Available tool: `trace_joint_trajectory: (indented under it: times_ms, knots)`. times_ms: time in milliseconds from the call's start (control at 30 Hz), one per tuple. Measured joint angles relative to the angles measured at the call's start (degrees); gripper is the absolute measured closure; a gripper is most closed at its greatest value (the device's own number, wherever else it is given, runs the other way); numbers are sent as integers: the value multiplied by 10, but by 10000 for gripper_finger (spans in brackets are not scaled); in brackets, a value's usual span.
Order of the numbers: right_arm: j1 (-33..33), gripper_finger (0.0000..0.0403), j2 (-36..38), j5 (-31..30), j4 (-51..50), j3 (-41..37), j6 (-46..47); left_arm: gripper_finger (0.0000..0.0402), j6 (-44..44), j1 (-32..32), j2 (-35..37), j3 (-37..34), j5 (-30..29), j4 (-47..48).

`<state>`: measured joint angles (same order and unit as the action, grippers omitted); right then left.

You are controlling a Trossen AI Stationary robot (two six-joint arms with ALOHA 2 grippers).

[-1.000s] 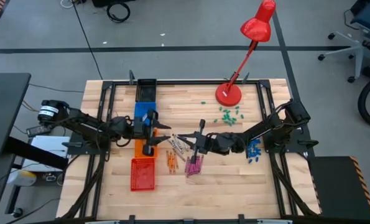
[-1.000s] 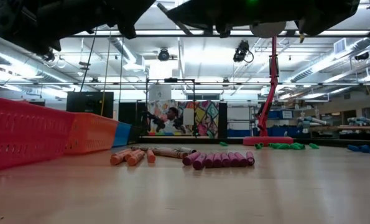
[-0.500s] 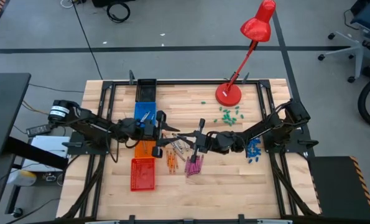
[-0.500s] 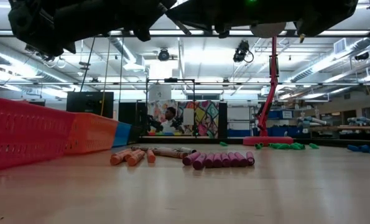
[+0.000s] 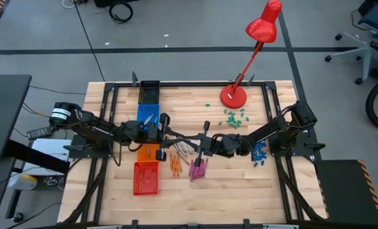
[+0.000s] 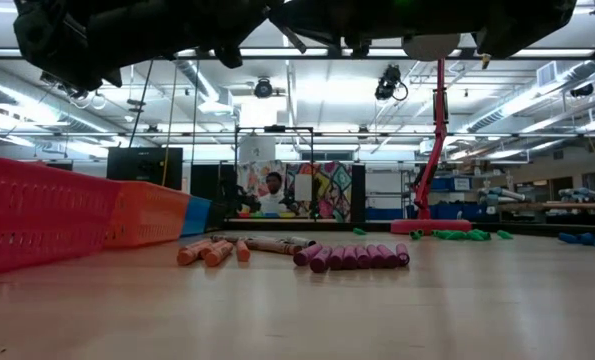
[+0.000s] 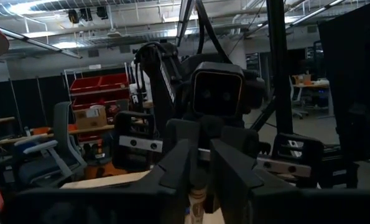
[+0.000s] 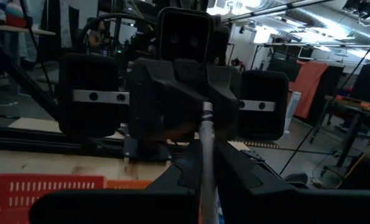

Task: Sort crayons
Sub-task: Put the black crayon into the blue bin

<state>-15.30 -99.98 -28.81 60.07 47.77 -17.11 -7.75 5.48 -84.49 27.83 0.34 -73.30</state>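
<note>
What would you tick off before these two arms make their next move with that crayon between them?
1. Right gripper shut on the grey crayon: ok.
2. Left gripper closed on the crayon's other end: not yet, still closing.
3. Crayon held above the table, clear of the pink crayons: ok.
4. Red basket near the left arm: ok.
5. Which basket takes grey: cannot tell.

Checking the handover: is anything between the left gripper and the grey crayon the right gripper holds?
Nothing visible does. The right gripper holds the grey crayon out, and the left gripper is still closing around its far end, above the table.
</note>
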Motion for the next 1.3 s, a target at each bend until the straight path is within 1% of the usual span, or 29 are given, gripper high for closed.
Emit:
trace_joint_trajectory:
  times_ms: [167,300,433,633,767,867,967,1133,1233,1300]
  knots:
    - [-1,363,0,3,1,0,2,369,1,0,0,0,0,9]
    - [-1,355,0,3,0,0,2,371,2,0,0,0,0,12]
    - [-1,333,0,-4,-5,0,2,370,2,0,0,0,-5,19]
    - [-14,288,0,-74,-27,0,-2,367,21,-9,0,0,-15,43]
    - [-18,267,0,-121,-58,0,1,366,40,-19,10,-1,-31,88]
    - [-19,261,0,-141,-86,0,19,366,60,-25,34,-1,-56,140]
    - [-19,260,0,-149,-141,0,55,365,84,-29,62,-1,-89,200]
    - [-11,260,0,-148,-254,0,145,364,128,-29,118,-1,-185,323]
    - [-5,260,0,-133,-317,0,191,364,161,-35,149,-1,-244,397]
    - [-1,261,0,-123,-344,0,215,364,185,-44,169,-1,-266,443]
